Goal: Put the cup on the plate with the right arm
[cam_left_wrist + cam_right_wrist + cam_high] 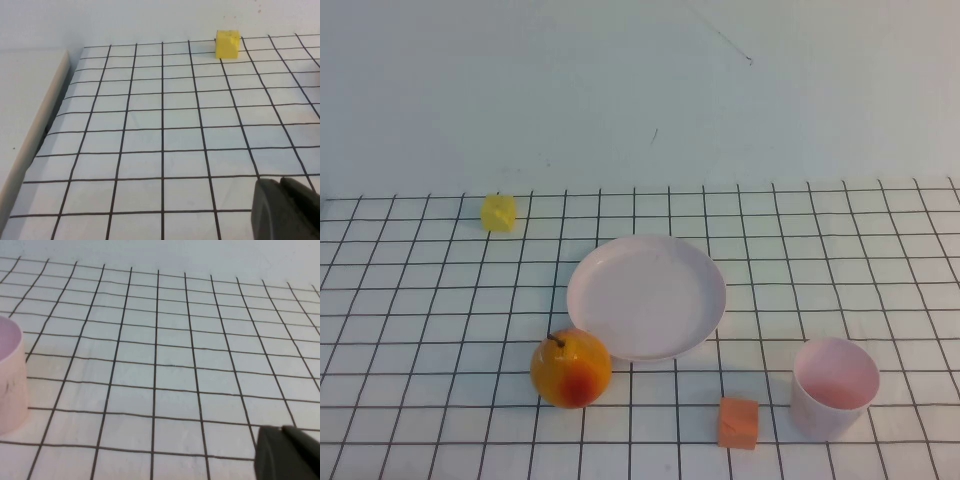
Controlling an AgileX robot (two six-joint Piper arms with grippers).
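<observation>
While the small pale pink plastic cup (834, 387) stands upright at four o'clock of the round pale pink plastic plate (646, 296), apart from it, the left gripper (286, 210) and right gripper (287, 455) show only dark tips at their wrist views' edges.

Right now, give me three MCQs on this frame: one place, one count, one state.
1. Where is the cup?
A. on the plate
B. on the table, right of the orange block
C. beside the yellow block

2. How many blocks lie on the table?
A. one
B. two
C. four

3. The plate is
A. bare
B. holding the fruit
C. upside down

Key: 1 B, it stands on the grid by the orange block. 2 B, orange plus the yellow block. 3 A, the fruit sits beside it. Left tool and right tool show only in their wrist views, above the grid.
</observation>
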